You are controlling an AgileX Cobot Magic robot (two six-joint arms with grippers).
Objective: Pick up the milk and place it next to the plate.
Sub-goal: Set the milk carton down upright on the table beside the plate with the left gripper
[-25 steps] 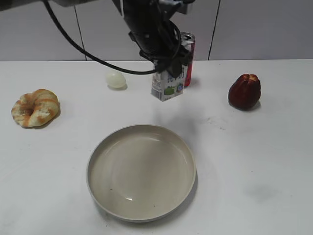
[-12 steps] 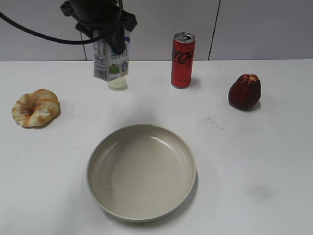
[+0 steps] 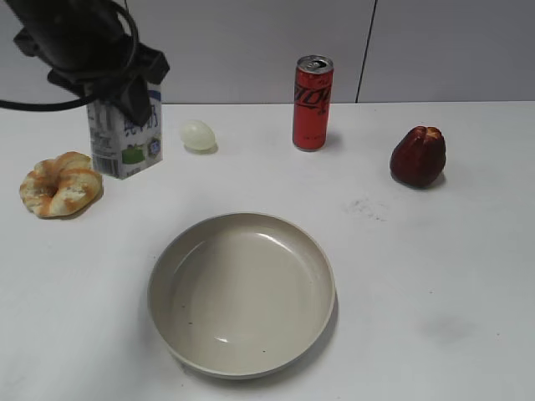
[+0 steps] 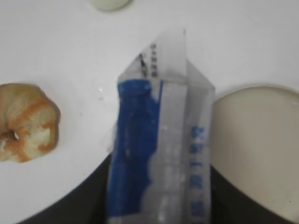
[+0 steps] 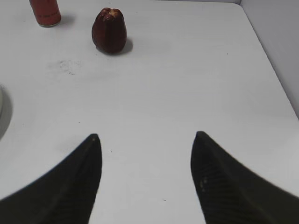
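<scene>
The milk [image 3: 126, 140] hangs in the left gripper [image 3: 117, 92] above the table's [image 3: 435, 267] far left, long axis close to vertical with a slight tilt, gable end up inside the black jaws and base down. From the plate [image 3: 242, 292] it lies toward 10 o'clock, apart from the rim; whether its base touches the table cannot be told from the exterior view. The left gripper is clamped on the carton's top, and the arm's dark bulk hides the blue gable there. In the left wrist view the milk [image 4: 161, 140] fills the middle, blurred, its sealed ridge pointing to 12 o'clock and its blue lettering too soft to read; the lower part is cut off by the frame edge, and the fingers show only as dark shapes at the bottom. The bread [image 3: 60, 184] sits just beside the carton at its 8 o'clock, and the pale egg [image 3: 198, 134] lies near at its 3 o'clock; in the left wrist view the egg [image 4: 110, 3] is cut off by the top edge. Farther out at 3 o'clock stand the red can [image 3: 313, 102] and, well apart, the dark red fruit [image 3: 418, 156]. The right gripper [image 5: 145, 154] hovers over bare table with its fingers [image 5: 88, 158] spread wide and nothing between them; the can [image 5: 45, 11] is cropped at the top there.
</scene>
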